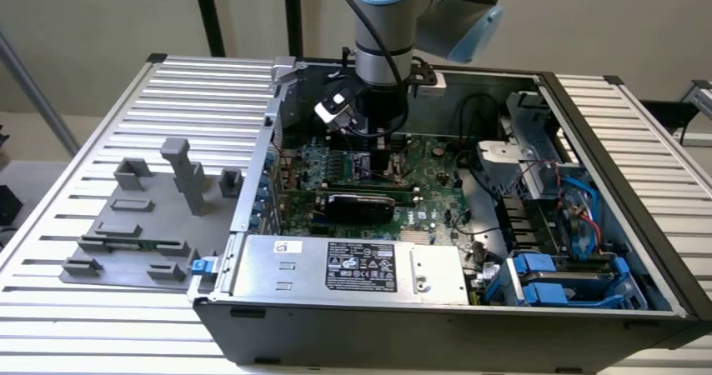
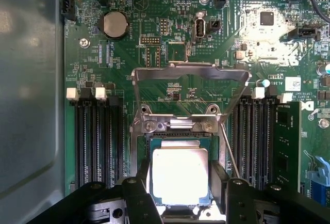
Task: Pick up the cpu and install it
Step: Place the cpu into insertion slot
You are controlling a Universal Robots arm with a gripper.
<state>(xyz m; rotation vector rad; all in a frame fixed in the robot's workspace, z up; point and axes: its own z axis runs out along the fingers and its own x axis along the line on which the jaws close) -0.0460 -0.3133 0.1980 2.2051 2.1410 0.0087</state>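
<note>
The cpu (image 2: pixel 179 175), a shiny silver square with a thin green rim, lies flat over the black-framed socket (image 2: pixel 154 140) on the green motherboard (image 2: pixel 170 48). The socket's metal load plate (image 2: pixel 191 72) stands tilted open beyond it. My gripper (image 2: pixel 180 178) straddles the cpu, its black fingers (image 2: pixel 140 175) pressed against two opposite edges, so it is shut on the chip. In the exterior view the gripper (image 1: pixel 382 152) reaches straight down into the open computer case (image 1: pixel 445 308), low over the motherboard (image 1: pixel 428 196). Whether the cpu rests fully in the socket I cannot tell.
Black memory slots (image 2: pixel 98 136) flank the socket on both sides, one holding a green module (image 2: pixel 287 146). A power supply (image 1: pixel 356 267) and blue drive bays (image 1: pixel 556 279) fill the case's near side. Grey fixture blocks (image 1: pixel 145 217) stand on the slatted table at the exterior view's left.
</note>
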